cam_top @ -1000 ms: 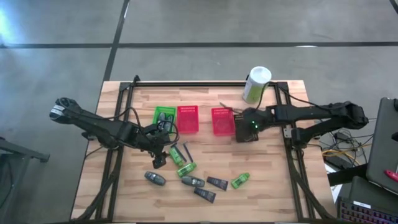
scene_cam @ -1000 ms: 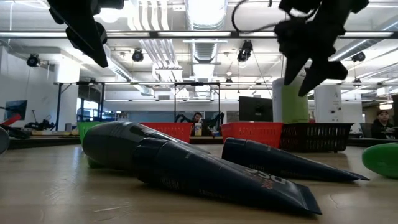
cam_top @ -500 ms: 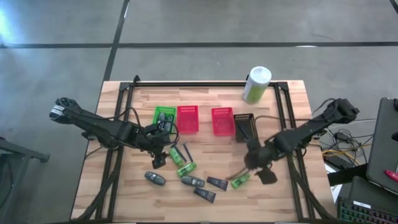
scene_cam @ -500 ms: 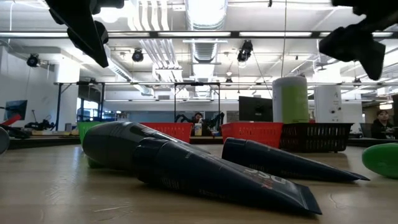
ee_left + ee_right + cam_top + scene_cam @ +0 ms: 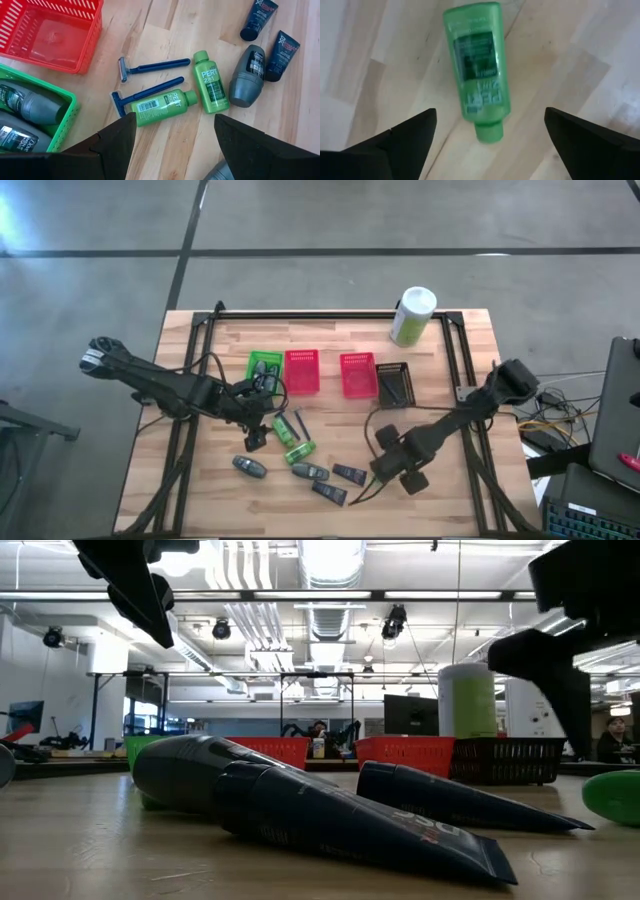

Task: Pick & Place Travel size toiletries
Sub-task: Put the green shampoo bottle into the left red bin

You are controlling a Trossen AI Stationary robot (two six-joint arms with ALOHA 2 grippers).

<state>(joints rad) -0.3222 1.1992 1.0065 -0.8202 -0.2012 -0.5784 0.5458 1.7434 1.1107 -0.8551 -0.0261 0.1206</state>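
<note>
Right gripper (image 5: 485,145) poised over the green bottle (image 5: 477,70) lying flat on the counter (image 5: 580,75), fingers spread wide, nothing held. Light, probably slick plastic; best pinched across the body. Left gripper (image 5: 172,132) open too.

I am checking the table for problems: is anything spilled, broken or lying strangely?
Nothing stands out. The green bottles, razors and dark tubes lie flat on the table, unspilled, and the baskets stand in a row.

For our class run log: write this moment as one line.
right gripper: open above lying bright green plastic bottle | left gripper: open over green bottles, blue razors
</note>
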